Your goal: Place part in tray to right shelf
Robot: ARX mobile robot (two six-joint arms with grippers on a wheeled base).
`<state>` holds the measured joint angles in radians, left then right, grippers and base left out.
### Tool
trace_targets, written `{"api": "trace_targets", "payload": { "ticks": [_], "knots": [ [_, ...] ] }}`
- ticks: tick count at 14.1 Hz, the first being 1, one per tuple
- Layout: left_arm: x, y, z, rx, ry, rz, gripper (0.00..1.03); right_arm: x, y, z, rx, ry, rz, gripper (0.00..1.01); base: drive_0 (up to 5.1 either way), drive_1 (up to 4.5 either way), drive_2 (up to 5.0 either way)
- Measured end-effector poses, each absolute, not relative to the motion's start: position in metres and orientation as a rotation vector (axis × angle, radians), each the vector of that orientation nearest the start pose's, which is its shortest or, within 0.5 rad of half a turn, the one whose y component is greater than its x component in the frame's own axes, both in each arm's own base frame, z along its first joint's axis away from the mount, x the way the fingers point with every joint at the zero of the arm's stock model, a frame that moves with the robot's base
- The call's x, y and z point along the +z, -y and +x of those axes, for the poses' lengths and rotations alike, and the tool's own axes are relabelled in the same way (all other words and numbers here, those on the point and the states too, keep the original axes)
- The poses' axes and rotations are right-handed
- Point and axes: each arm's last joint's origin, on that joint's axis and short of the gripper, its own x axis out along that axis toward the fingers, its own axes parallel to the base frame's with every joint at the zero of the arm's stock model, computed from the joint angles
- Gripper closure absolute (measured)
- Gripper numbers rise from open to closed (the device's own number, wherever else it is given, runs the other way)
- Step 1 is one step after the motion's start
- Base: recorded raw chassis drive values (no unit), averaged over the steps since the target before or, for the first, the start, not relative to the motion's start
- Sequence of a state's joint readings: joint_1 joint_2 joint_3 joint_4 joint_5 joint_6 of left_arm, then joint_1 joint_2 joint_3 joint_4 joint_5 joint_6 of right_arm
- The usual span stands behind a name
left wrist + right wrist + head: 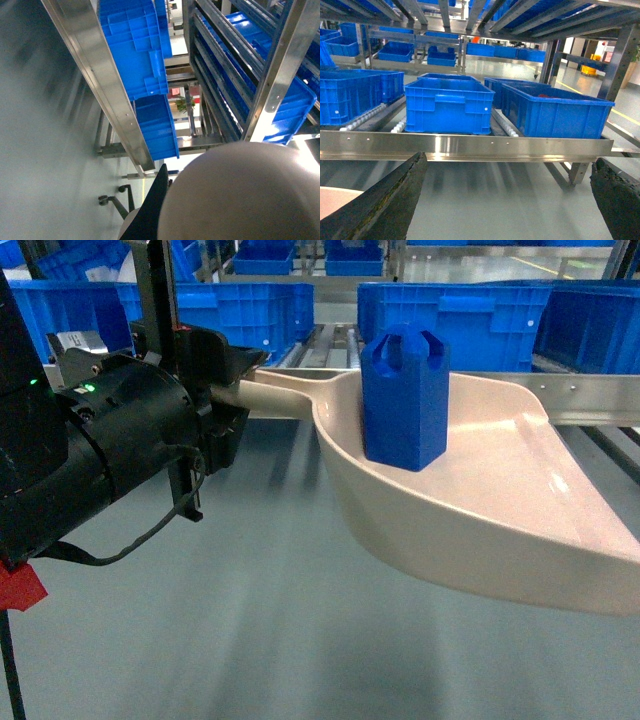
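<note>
The left gripper (235,390), filling the near left of the head view on its black arm, is clamping the handle (285,398) of the tray (480,510) and holding it level above the grey floor (250,640). The part (405,398) is standing upright in the tray's bowl, near the handle end, its cut-out grip facing up and its base resting on the tray's floor. The tray's wide lip is pointing right and toward the camera, its far rim lying in front of the shelf (590,395) rail. Behind that rail, blue crates (450,315) are sitting on roller tracks.

From the left wrist camera, the tray's pale underside (245,195) is filling the lower right, with the shelf rail (95,75) and crates (135,50) running diagonally above it.

The right gripper (507,200) is standing wide open and holding nothing, its two dark fingers (385,200) framing the shelf's shiny front rail (465,145). Three crates (450,102) are resting just behind that rail, and a corner of the tray (335,200) is showing at lower left.
</note>
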<state>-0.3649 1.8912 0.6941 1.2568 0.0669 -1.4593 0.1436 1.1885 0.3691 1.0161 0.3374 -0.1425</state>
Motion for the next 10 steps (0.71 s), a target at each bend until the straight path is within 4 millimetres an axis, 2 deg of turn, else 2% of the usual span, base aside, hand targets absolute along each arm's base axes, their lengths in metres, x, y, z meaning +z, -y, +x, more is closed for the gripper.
{"api": "trace_targets", "payload": {
  "ticks": [10],
  "knots": [
    [0.1532, 0.1268, 0.3208, -0.401, -0.277, -1.439, 0.9, 0.2286, -0.0227, 0.225, -0.207, 0.174, -0.095, 0.03, -1.7, -1.72, -1.7]
  ]
}}
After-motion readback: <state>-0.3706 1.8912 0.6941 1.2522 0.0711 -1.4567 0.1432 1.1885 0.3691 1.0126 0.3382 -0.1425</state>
